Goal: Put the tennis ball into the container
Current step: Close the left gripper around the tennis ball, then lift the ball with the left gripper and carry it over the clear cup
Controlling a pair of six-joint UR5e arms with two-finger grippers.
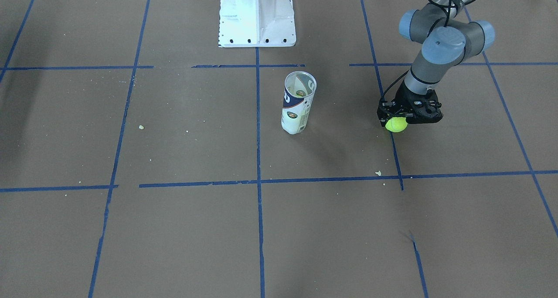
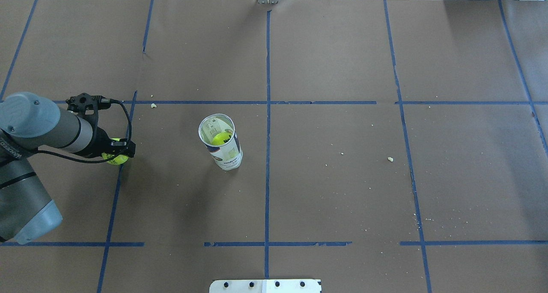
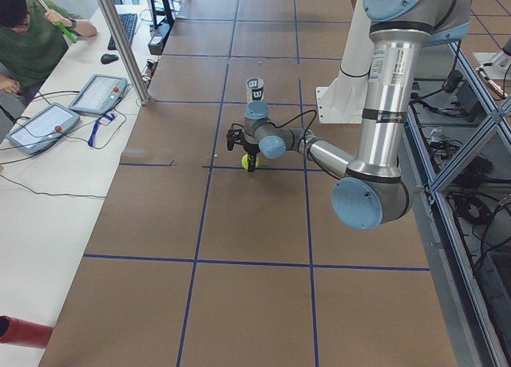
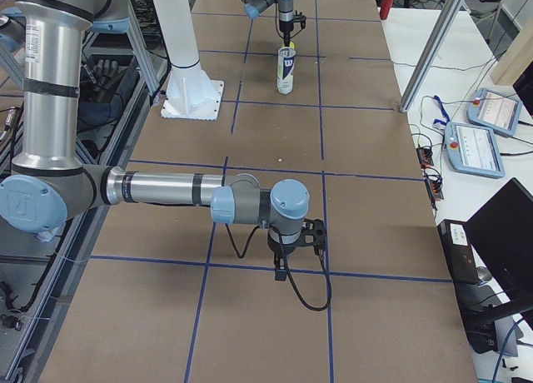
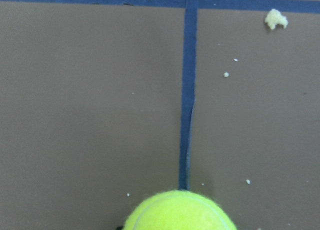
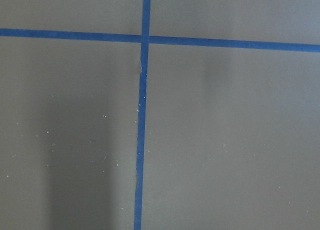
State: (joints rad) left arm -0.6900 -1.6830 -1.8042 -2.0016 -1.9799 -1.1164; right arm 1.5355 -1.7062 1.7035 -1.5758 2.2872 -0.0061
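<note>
My left gripper [image 1: 395, 120] is shut on a bright yellow-green tennis ball [image 1: 396, 125], which shows just under the black fingers close above the brown table. From overhead, the same ball [image 2: 114, 158] peeks out beside the gripper [image 2: 118, 152] at the table's left. The ball [image 5: 179, 212] fills the bottom edge of the left wrist view. The container [image 1: 299, 102], a clear can with a white and navy label, stands upright near the table's middle, apart from the gripper. Overhead, another yellow ball [image 2: 220, 139] lies inside the can [image 2: 227, 156]. My right gripper [image 4: 283, 268] points down over bare table; it is open.
The white robot pedestal [image 1: 257, 17] stands behind the can. Blue tape lines cross the brown table [image 2: 342, 177], and small crumbs [image 1: 378, 173] lie scattered on it. In the exterior left view, a metal post [image 3: 120, 40] and a desk with tablets [image 3: 48, 128] border the left side.
</note>
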